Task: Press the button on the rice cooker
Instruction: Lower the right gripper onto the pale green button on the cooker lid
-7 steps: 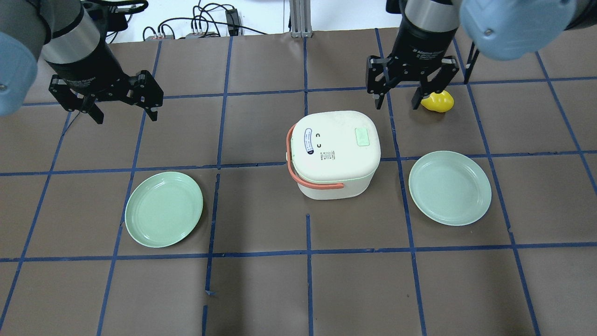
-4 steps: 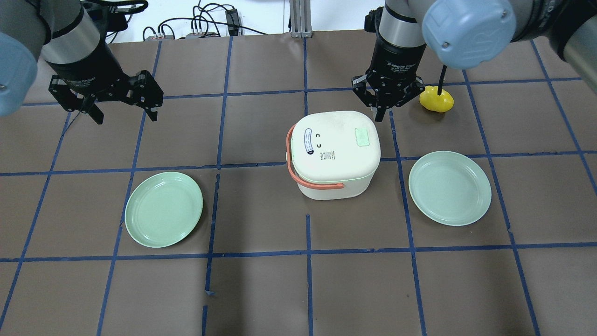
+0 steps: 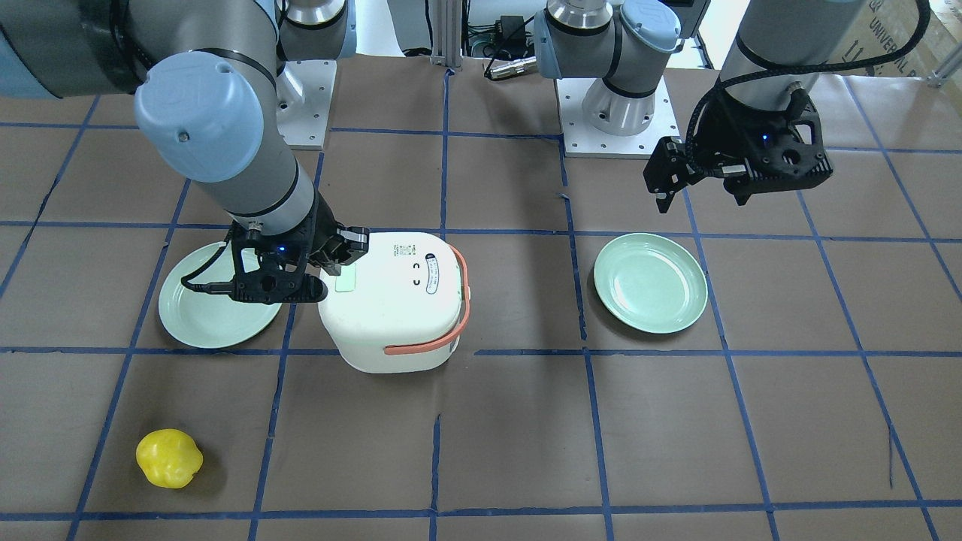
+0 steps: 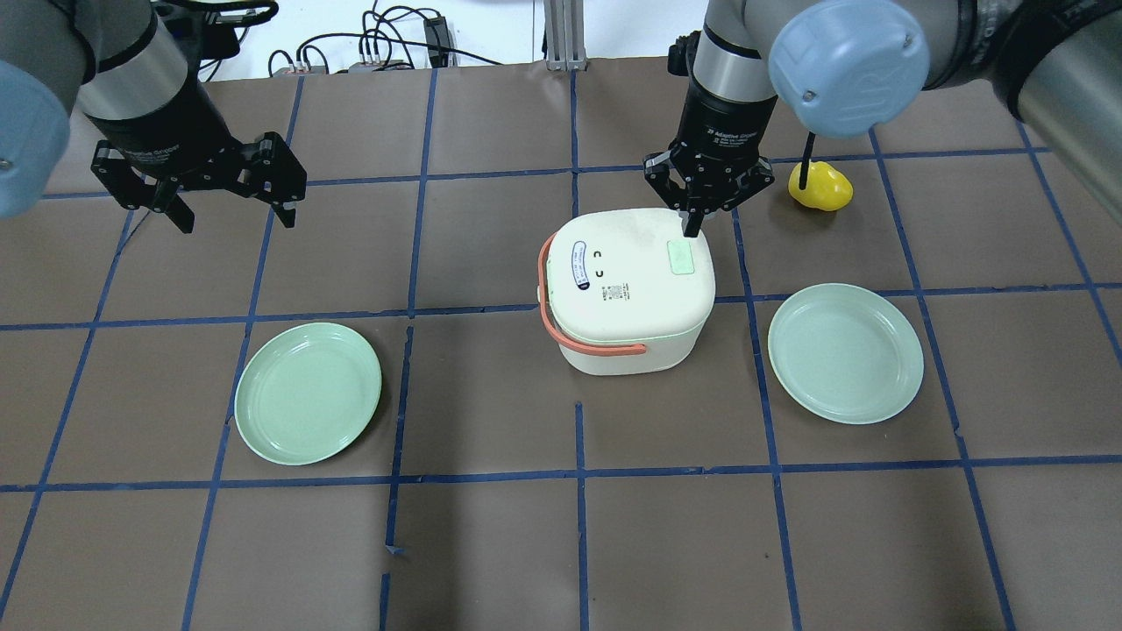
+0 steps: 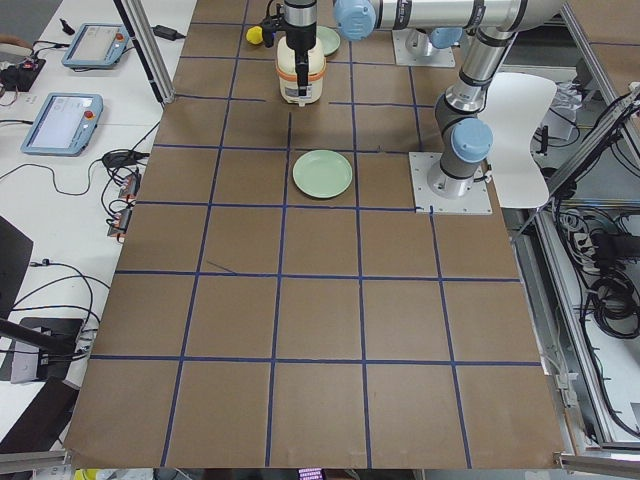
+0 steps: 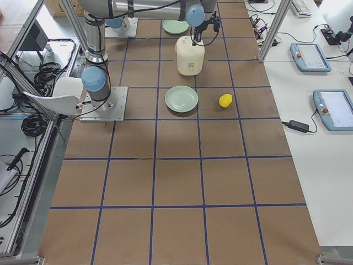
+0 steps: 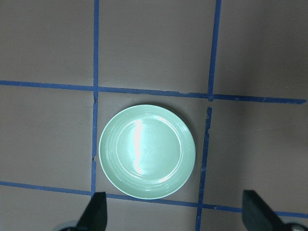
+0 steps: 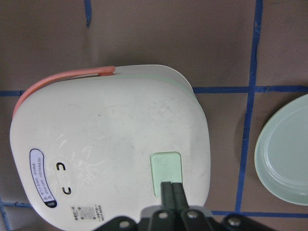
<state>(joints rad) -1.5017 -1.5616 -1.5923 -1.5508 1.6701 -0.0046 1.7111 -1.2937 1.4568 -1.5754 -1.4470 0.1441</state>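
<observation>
The white rice cooker (image 4: 627, 289) with an orange handle stands mid-table; its pale green button (image 4: 681, 257) is on the lid's right side. My right gripper (image 4: 692, 230) is shut and empty, pointing down, with its tips at the button's far edge. In the right wrist view the shut fingertips (image 8: 172, 186) overlap the button (image 8: 166, 168). I cannot tell whether they touch it. The front view shows the same gripper (image 3: 340, 264) at the cooker (image 3: 391, 308). My left gripper (image 4: 238, 219) is open and empty, far left, high above a plate (image 7: 147, 151).
A green plate (image 4: 308, 393) lies left of the cooker and another (image 4: 846, 352) lies to its right. A yellow toy (image 4: 821, 188) sits behind the right plate, just right of my right arm. Cables lie beyond the table's far edge.
My right gripper has shut and moved left and down from beside the yellow toy to the cooker lid's button. The left arm has not moved.
</observation>
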